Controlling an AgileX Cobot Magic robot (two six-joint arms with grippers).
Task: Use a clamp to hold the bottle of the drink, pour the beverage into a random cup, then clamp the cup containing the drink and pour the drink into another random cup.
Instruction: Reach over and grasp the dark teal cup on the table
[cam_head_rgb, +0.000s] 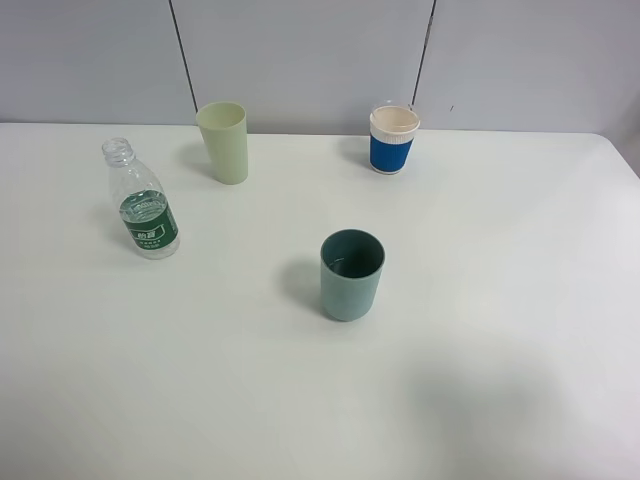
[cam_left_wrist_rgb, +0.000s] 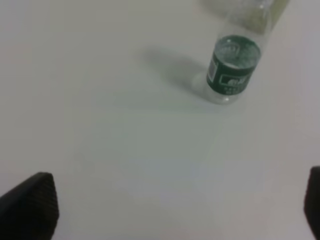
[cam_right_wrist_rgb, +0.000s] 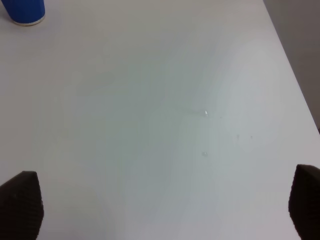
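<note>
Bottle (cam_head_rgb: 143, 205) sits ungripped at 10 o'clock from teal cup (cam_head_rgb: 352, 275), so every pour looks undone. Left gripper (cam_left_wrist_rgb: 170, 210) and right gripper (cam_right_wrist_rgb: 165, 207): jaws spread wide, empty.

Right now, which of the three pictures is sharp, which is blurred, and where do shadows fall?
Exterior high: sharp, evenly lit; the teal cup casts a soft shadow leftward. Left wrist: out of focus; the plastic bottle has an unreadable label. Right wrist: sharp; the blue cup is cut off by the frame edge.
</note>
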